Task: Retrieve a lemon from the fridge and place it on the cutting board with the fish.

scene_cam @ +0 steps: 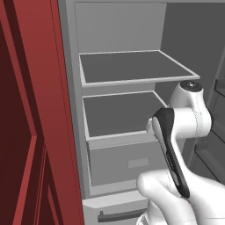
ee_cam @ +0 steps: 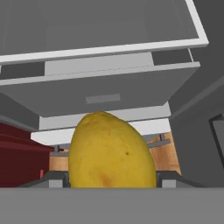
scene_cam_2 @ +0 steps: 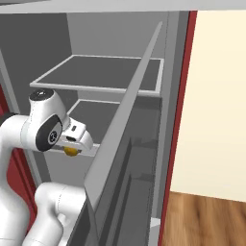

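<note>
Between the fingers of the white robot hand (scene_cam_2: 72, 149), clamped from both sides, sits the oval yellow lemon (ee_cam: 111, 151), held just in front of the tall light-grey fridge (scene_cam: 72, 110), which stands open. Behind it are two bare grey shelves (scene_cam: 132, 66) and, below them, a closed grey drawer (ee_cam: 105, 89). Dark red cabinets (scene_cam: 30, 110) flank the fridge; its grey door (scene_cam_2: 120, 125) stands open beside the arm.

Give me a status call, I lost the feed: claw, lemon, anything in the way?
Claw shut on lemon. Lemon out in front of fridge drawer, below the shelves. Open fridge door close on the arm's right; path back looks tight.
</note>
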Controlling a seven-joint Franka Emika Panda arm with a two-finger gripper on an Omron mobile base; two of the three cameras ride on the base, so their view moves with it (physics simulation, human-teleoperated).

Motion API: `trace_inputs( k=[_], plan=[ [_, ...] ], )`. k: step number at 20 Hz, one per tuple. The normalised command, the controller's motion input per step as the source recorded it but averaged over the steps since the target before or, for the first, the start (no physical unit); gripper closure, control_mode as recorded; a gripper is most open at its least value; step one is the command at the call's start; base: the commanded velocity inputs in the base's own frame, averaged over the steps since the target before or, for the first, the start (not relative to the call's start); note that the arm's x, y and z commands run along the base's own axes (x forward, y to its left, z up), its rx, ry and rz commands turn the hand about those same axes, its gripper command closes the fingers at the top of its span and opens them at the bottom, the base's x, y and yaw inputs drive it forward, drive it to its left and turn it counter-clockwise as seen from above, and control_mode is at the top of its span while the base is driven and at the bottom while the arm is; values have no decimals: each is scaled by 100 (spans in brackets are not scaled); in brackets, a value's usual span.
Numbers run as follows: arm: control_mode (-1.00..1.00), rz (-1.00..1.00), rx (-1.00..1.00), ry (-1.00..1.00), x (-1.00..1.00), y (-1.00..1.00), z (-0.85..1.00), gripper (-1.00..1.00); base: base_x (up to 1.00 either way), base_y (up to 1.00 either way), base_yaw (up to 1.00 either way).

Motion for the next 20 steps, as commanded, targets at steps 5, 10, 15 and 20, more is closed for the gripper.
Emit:
trace_inputs(
  k=[5, 10, 15, 20],
  plan=[
    [-100, 0, 0, 0, -11, 0, -1, 100, 0, 0, 0],
    [100, 0, 0, 0, 0, 0, 0, 100, -71, 0, 0],
    [100, 0, 0, 0, 0, 0, 0, 100, -90, 6, -1],
    [100, 0, 0, 0, 0, 0, 0, 100, -92, 5, -1]
  ],
)
